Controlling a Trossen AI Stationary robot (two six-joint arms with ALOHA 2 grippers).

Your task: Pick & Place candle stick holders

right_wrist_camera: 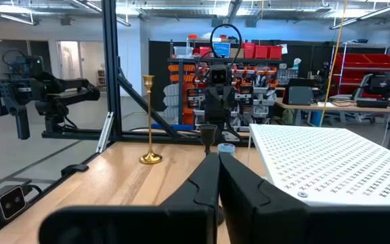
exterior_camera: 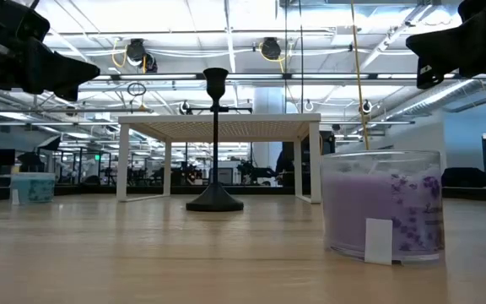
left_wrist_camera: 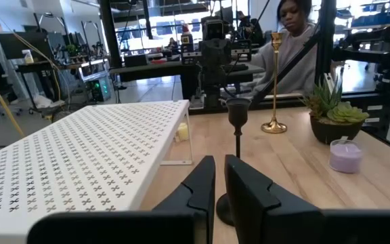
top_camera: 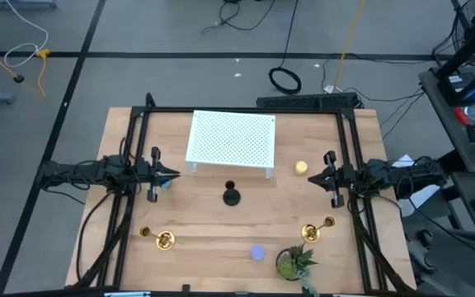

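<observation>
Hovering above the left edge of the wooden table (top_camera: 221,223), the left gripper (top_camera: 170,175) is keeping its fingers slightly apart with nothing between them, pointing toward the table's middle. The right gripper (top_camera: 315,176) is mirroring it at the right edge, fingers pressed together and empty, aimed back at the left one.

Between the two grippers, well apart from both, the short black candle stick holder with round base (top_camera: 232,196) is standing upright just in front of the white perforated metal riser shelf (top_camera: 232,138). The first shiny brass candle stick holder (top_camera: 162,239) is standing near the table's front left, and the second shiny brass candle stick holder (top_camera: 312,232) is standing near the front right, just beside the small green potted plant (top_camera: 293,262).

A purple candle in a clear glass jar (top_camera: 257,252) is sitting at the front, between the two brass holders. A small yellow candle (top_camera: 301,167) is resting just beside the shelf's right side, near the right gripper. A small pale blue candle (exterior_camera: 33,187) is sitting beneath the left gripper.

A person in a grey top (left_wrist_camera: 296,37) is sitting beyond the table.
</observation>
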